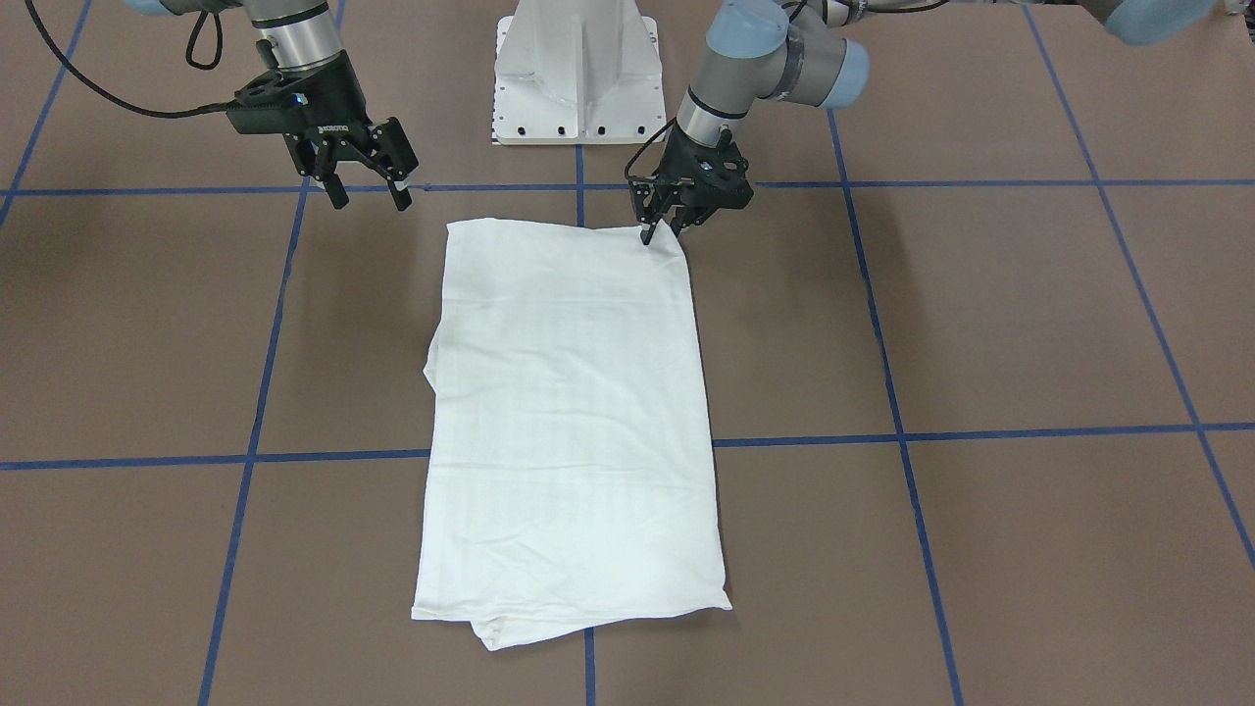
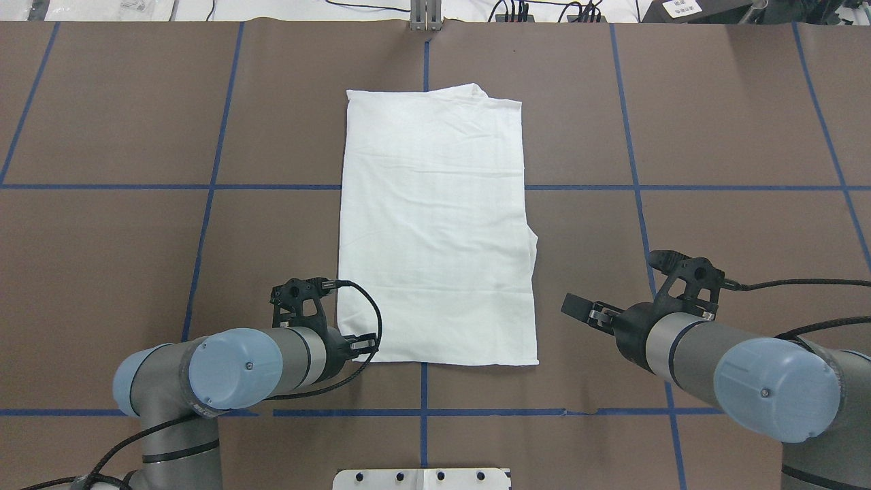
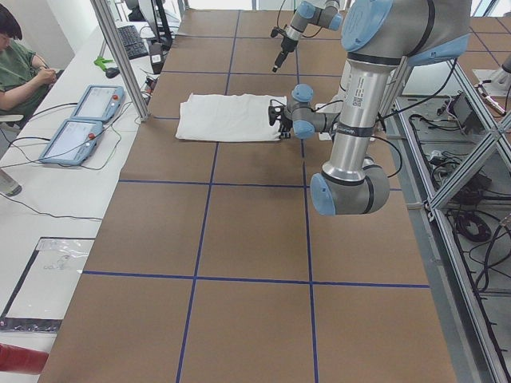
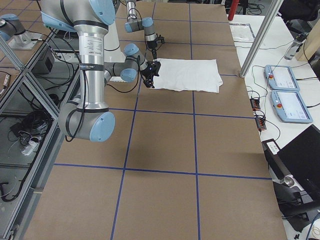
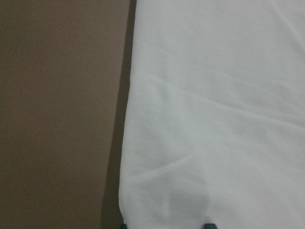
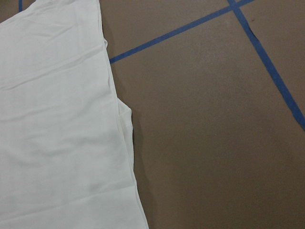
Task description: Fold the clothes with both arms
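The white folded cotton T-shirt (image 1: 574,422) lies mid-frame on the brown worktop (image 1: 1029,324), long axis vertical. The left end effector (image 1: 663,232), parted, straddles its upper-right corner; the right end effector (image 1: 371,199), wide, hangs clear upper left.

Bright, even overhead light; my left claw (image 1: 663,231) casts a soft shadow on the tabletop (image 1: 980,324); its wrist view is blurred.

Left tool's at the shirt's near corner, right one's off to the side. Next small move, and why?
Probably bring the right tool in and down to the shirt's other near corner. It hangs open over the bare table, clear of the cloth, while the left tool is closing at its corner; the fold likely needs both.
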`<state>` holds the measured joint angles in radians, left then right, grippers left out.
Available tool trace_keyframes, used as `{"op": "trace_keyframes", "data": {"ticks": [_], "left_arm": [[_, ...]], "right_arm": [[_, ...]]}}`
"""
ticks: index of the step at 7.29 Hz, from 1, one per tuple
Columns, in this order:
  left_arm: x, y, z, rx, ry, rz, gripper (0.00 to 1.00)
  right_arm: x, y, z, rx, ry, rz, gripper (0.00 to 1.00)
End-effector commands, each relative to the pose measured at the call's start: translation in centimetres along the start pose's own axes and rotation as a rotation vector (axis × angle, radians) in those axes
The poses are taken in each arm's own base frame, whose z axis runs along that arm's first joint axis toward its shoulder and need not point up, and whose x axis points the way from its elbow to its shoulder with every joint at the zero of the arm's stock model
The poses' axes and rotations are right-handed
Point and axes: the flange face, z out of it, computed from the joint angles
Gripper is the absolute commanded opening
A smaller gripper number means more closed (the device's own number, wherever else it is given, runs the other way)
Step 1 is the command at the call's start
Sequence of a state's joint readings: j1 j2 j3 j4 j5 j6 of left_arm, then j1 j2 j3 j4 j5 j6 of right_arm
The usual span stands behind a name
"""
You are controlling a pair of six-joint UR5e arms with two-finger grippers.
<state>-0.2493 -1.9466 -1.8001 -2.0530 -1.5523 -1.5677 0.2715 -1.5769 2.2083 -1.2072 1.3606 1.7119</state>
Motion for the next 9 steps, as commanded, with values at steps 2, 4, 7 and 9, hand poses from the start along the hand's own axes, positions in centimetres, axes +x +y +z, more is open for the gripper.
{"op": "trace_keyframes", "data": {"ticks": [2,4,7,9], "left_arm": [[0.2,-0.3,-0.5,0.005,0.009,0.006,0.0],[0.4,-0.3,-0.8,0.005,0.016,0.006,0.0],[0.5,-0.4,-0.9,0.006,0.019,0.006,0.0],[0.6,-0.4,-1.1,0.006,0.023,0.006,0.0]], "right_arm": [[0.0,0.9,0.0,-0.018,0.0,0.0,1.0],[-1.4,3.3,1.6,-0.036,0.019,0.145,0.99],[-10.9,9.3,6.4,-0.011,0.152,0.277,0.99],[-10.7,10.6,8.3,-0.002,0.185,0.332,0.95]]}}
